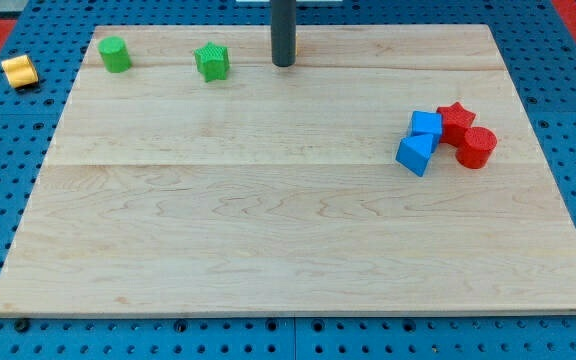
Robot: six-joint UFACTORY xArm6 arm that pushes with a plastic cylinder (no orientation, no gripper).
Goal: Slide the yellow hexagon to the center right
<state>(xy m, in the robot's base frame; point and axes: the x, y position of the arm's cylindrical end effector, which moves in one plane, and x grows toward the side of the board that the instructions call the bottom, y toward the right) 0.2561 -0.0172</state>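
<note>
Approach step. The end effector, a bare rod grasping nothing, sets its tip [283, 64] near the top edge of the bench [268, 230]. The likely yellow hexagon [18, 71] lies on the board, mostly hidden behind the tip. The next move probably calls for reaching its left side and pushing rightward.

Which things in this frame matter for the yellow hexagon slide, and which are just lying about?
Job: yellow hexagon, on the board behind my tip; my tip, near the view's top.
Lying about: green cylinder, green star, upper blue block, lower blue block, red star, red cylinder, yellow block off the board at the view's left.
</note>
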